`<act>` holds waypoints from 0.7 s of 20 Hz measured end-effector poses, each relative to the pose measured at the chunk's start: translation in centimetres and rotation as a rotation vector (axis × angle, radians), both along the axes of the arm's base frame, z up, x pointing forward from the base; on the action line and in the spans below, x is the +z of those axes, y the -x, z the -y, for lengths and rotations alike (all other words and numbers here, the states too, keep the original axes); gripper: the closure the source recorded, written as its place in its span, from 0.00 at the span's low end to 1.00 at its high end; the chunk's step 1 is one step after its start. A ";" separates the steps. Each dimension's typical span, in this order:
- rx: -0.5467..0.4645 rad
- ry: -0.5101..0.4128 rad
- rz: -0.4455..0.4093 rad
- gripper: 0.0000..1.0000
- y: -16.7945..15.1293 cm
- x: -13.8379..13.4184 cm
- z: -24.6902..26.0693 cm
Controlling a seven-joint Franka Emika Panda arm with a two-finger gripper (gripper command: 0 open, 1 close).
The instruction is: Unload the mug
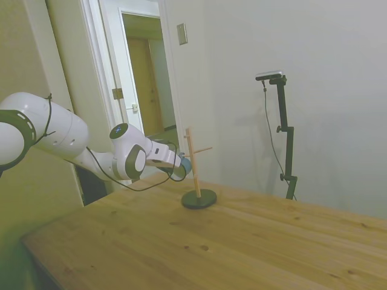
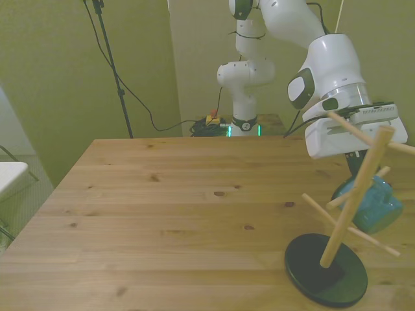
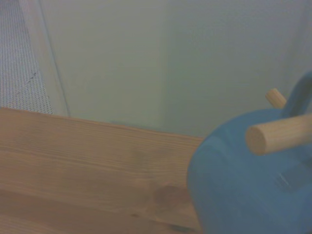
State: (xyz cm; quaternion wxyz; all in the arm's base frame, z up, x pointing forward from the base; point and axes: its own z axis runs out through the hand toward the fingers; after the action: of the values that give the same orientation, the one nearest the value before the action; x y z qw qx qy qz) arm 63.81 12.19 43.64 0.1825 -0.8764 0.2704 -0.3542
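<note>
The blue mug [image 2: 371,206] hangs low on the wooden pegged stand [image 2: 353,194], behind its post, near the front view's right edge. My gripper [image 2: 363,183] reaches down from the white hand and is shut on the mug, with the fingers mostly hidden behind the post and pegs. In the side view the gripper [image 1: 180,168] holds the mug [image 1: 185,164] right against the stand [image 1: 195,172]. The post leans a little over its dark round base [image 2: 326,270]. Close up, the wrist view shows the mug [image 3: 243,190] with a peg [image 3: 279,134] lying across it.
The stand sits close to the wooden table's [image 2: 168,214] edge on the front view's right. A wall runs behind it, and an open doorway [image 1: 145,84] shows behind the arm in the side view. A white object [image 2: 10,176] stands off the table on the front view's left.
</note>
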 end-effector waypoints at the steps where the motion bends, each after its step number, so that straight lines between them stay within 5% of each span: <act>1: 0.001 0.000 0.000 1.00 0.0 0.0 0.0; 14: 0.008 -0.026 0.011 1.00 1.4 1.3 0.6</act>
State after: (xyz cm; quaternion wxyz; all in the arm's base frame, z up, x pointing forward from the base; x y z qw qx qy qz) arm 62.38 11.64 44.94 0.1969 -0.8732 0.2704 -0.3544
